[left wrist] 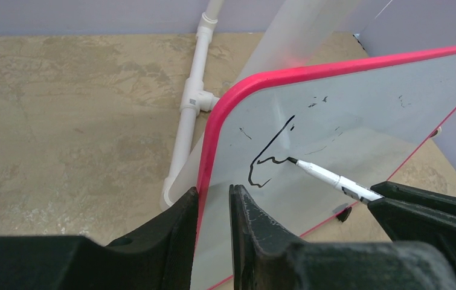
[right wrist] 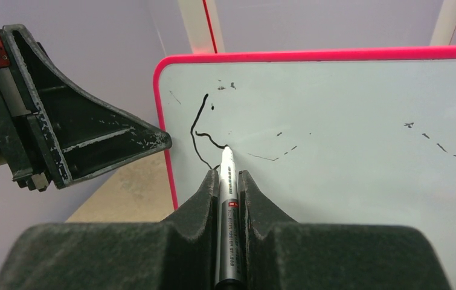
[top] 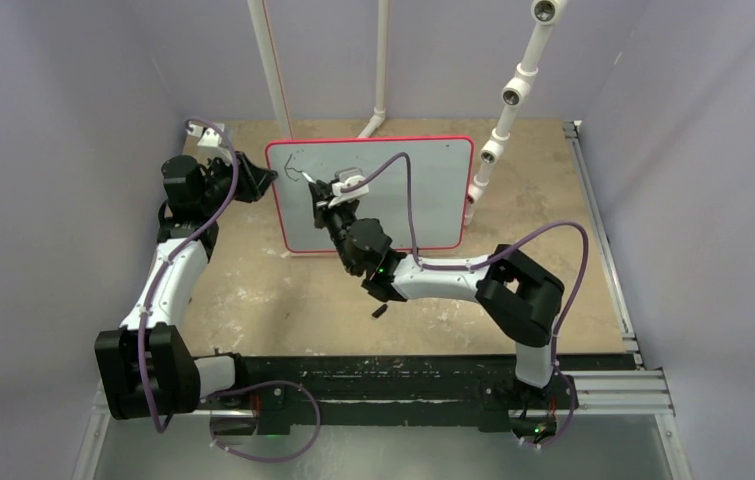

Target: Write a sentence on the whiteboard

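Left gripper (top: 258,182), at the far left, has its 2 fingers (left wrist: 255,232) pinched almost together on the left rim of the whiteboard (top: 433,190), which stands upright toward the far middle of the table (top: 573,220). Near the board's upper left corner, the sentence (right wrist: 196,130) shows as only 2 curved black strokes. Right gripper (right wrist: 228,176) is clamped tight on a white marker (right wrist: 226,160), whose tip touches the shorter stroke.

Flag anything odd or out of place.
Stray black flecks and faint streaks mark the red-rimmed glossy white board beyond the bold strokes. A small dark piece, perhaps a cap, lies loose on the tan table.
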Robot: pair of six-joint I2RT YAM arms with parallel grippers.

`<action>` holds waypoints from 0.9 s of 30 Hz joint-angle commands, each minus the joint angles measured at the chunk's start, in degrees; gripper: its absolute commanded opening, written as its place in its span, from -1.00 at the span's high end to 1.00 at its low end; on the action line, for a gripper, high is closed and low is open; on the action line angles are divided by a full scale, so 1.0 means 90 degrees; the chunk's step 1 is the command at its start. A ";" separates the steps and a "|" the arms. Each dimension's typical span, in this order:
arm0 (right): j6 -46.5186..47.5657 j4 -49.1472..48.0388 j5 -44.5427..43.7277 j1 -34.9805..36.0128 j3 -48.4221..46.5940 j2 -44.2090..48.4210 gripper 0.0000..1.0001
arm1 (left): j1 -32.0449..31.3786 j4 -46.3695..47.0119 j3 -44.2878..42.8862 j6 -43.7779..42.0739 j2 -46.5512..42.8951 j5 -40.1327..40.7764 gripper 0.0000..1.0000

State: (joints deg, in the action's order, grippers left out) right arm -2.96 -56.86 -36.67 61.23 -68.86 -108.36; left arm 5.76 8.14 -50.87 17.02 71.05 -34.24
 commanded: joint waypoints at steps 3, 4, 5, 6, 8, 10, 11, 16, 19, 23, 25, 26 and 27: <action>0.0183 -0.0407 -0.0341 -0.0066 0.0139 0.0322 1.00 | -0.0011 0.0246 0.0013 0.0089 0.0016 -0.0208 0.44; 0.0191 -0.0453 -0.0223 -0.0065 0.0191 0.0358 1.00 | -0.0006 0.0236 0.0010 0.0091 0.0023 -0.0206 0.43; 0.0192 -0.0501 -0.0094 -0.0065 0.0235 0.0389 1.00 | -0.0006 0.0237 0.0000 0.0092 0.0027 -0.0198 0.42; 0.0201 -0.0537 0.0040 -0.0065 0.0276 0.0418 1.00 | -0.0005 0.0230 0.0002 0.0092 0.0026 -0.0207 0.42; 0.0219 -0.0566 0.0266 -0.0057 0.0306 0.0454 1.00 | -0.0009 0.0237 0.0003 0.0092 0.0026 -0.0200 0.41; 0.0238 -0.0598 0.0413 -0.0056 0.0317 0.0460 1.00 | -0.0007 0.0234 0.0004 0.0092 0.0027 -0.0200 0.41; 0.0246 -0.0631 0.0463 -0.0056 0.0317 0.0460 1.00 | -0.0010 0.0231 0.0010 0.0092 0.0031 -0.0200 0.41; 0.0300 -0.0738 0.0651 -0.0046 0.0329 0.0467 1.00 | -0.0010 0.0202 0.0002 0.0083 0.0059 -0.0149 0.40; 0.0300 -0.0720 0.0675 -0.0046 0.0249 0.0436 1.00 | -0.0005 0.0199 0.0008 0.0087 0.0067 -0.0141 0.40; 0.0299 -0.0619 0.0589 -0.0046 0.0096 0.0331 1.00 | -0.0007 0.0190 0.0002 0.0082 0.0056 -0.0142 0.40; 0.0300 -0.0588 0.0537 -0.0046 0.0055 0.0279 1.00 | -0.0006 0.0190 0.0008 0.0085 0.0055 -0.0146 0.40; 0.0300 -0.0582 0.0509 -0.0046 0.0033 0.0252 1.00 | -0.0013 0.0187 0.0008 0.0082 0.0055 -0.0150 0.40; 0.0300 -0.0561 0.0484 -0.0046 0.0005 0.0230 1.00 | -0.0006 0.0191 0.0003 0.0082 0.0055 -0.0158 0.40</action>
State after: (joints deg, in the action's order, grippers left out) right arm -1.39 -60.45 -31.59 61.06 -66.24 -107.24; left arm 5.72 8.12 -50.87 17.41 71.44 -34.74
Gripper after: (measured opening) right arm 0.118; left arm 0.299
